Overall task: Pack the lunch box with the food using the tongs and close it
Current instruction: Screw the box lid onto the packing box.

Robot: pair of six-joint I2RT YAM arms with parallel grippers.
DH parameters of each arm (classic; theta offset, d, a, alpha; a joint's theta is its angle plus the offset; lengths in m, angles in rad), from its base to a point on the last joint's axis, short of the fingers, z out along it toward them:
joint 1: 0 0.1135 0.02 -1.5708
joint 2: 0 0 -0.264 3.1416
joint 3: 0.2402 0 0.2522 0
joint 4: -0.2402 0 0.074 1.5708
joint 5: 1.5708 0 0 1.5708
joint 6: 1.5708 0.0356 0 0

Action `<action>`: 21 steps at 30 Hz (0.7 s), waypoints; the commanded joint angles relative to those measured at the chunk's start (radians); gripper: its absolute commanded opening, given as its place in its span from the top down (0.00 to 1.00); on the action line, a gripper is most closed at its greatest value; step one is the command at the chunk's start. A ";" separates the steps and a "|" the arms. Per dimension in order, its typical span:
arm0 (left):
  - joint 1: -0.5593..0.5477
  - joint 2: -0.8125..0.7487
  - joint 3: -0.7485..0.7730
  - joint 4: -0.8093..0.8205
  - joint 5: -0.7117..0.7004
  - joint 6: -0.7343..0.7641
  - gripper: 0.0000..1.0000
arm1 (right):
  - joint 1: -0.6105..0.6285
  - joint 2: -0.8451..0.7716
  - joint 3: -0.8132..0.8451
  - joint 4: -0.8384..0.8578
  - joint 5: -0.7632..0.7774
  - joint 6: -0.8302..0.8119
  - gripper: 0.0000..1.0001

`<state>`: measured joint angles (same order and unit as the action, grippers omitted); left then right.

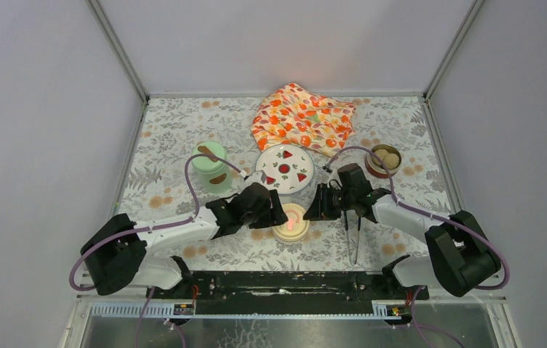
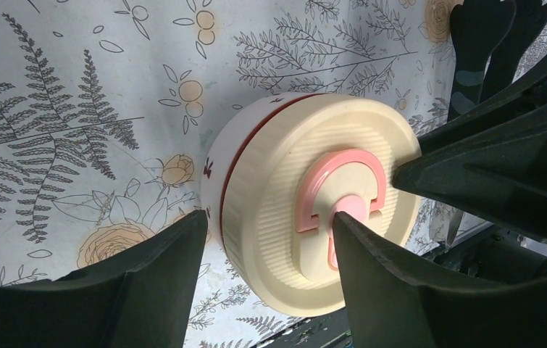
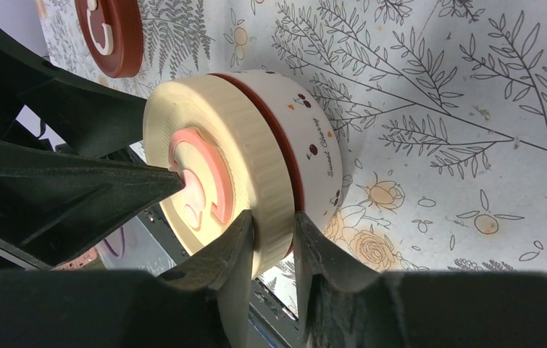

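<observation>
Barely parted right fingers [image 3: 235,250] around cream lid [image 3: 252,156]

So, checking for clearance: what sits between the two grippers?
The cream-lidded pot, with left gripper and right gripper at either side; the top view shows it.

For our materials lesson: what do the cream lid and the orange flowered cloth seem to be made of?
Cream lid: probably plastic, matte, with fine moulded ribs and a pink handle set into it. Orange cloth: likely soft fabric, judging by its crumpled folds and printed pattern.
</observation>
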<state>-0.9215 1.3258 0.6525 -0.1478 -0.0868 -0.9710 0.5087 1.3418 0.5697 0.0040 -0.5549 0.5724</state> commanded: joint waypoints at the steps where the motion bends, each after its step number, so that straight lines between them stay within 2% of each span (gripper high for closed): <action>1: -0.008 -0.005 -0.013 0.000 -0.031 0.003 0.28 | 0.014 -0.038 0.046 -0.089 0.066 -0.058 0.66; 6: -0.007 -0.021 -0.009 -0.005 -0.030 0.003 0.27 | 0.015 -0.101 0.074 -0.194 0.122 -0.091 0.59; 15: -0.014 -0.018 -0.012 -0.017 -0.027 -0.001 0.26 | 0.079 -0.116 0.107 -0.279 0.183 -0.114 0.59; 19: -0.016 -0.016 -0.028 -0.016 -0.022 -0.006 0.29 | 0.123 -0.086 0.115 -0.286 0.223 -0.113 0.59; 21: -0.018 -0.014 -0.037 -0.016 -0.018 -0.009 0.34 | 0.153 -0.066 0.123 -0.298 0.255 -0.111 0.60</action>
<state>-0.9295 1.3178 0.6456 -0.1551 -0.0929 -0.9760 0.6098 1.2453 0.6449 -0.2558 -0.3775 0.4782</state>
